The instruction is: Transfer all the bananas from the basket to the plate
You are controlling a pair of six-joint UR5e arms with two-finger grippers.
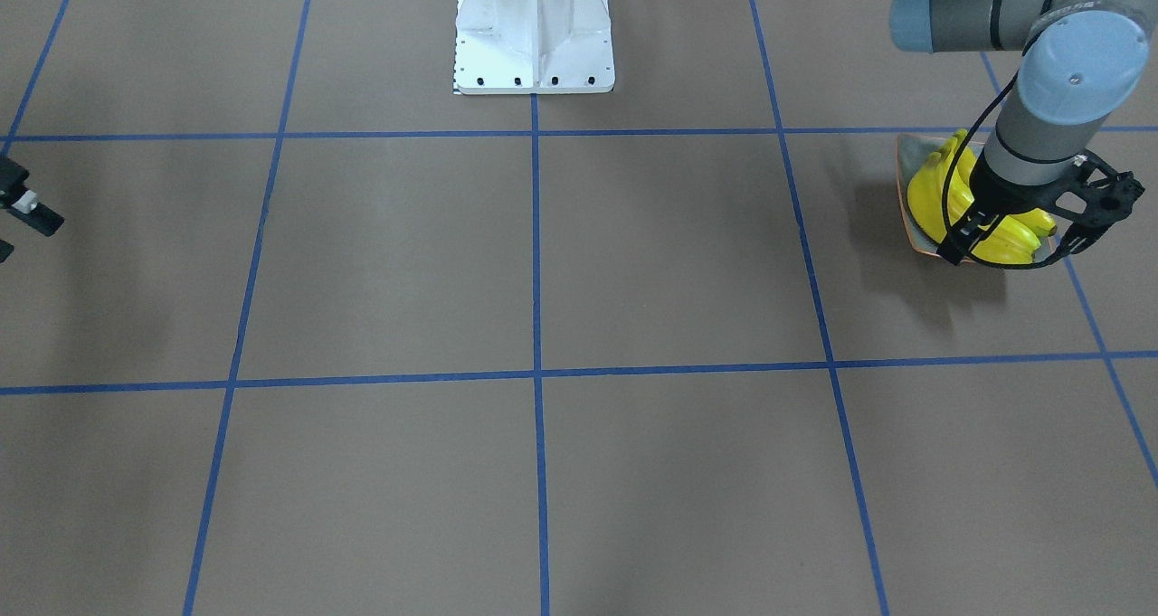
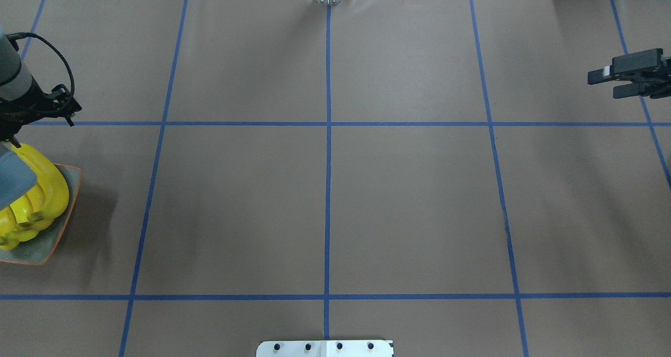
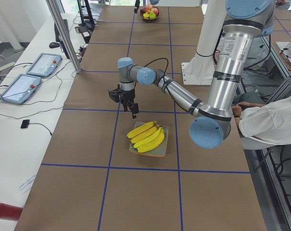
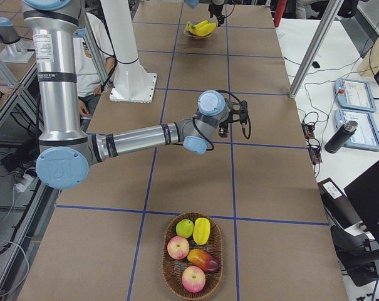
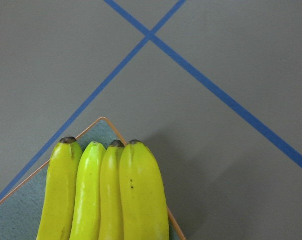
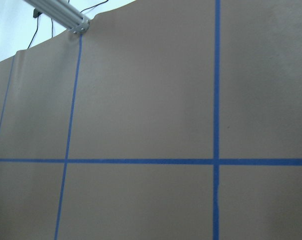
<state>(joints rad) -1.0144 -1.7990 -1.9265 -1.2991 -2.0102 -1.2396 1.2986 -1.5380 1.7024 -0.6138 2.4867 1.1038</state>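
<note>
Black fingers of the left gripper (image 3: 132, 111) point down at the table (image 2: 409, 189), just off the plate's 12 o'clock side as the overhead view has it. Its jaws are apart. It is clear of the bananas, not touching them.

The right gripper (image 2: 603, 84) has its jaws apart with a plain gap and grips nothing. It sits at 2 o'clock in the overhead view, well apart from the plate.

Four bananas (image 5: 106, 195) lie side by side on the plate (image 5: 18, 212), touching one another, their dark tips all toward one corner. The plate is pale grey-green with an orange-brown rim. It sits at the 9 o'clock edge of the overhead view, inside one square of the blue tape lines (image 2: 328, 137).

The table is covered in brown paper.

The wicker basket (image 4: 174, 276) sits at 6 o'clock in the right side view, at the table's end on the robot's right, far from the plate. It holds mixed fruit (image 4: 178, 247): red-yellow apples, one green piece and one yellow piece (not sure what kind).

A person (image 3: 272, 122) in a white shirt sits at 3 o'clock in the left side view.
</note>
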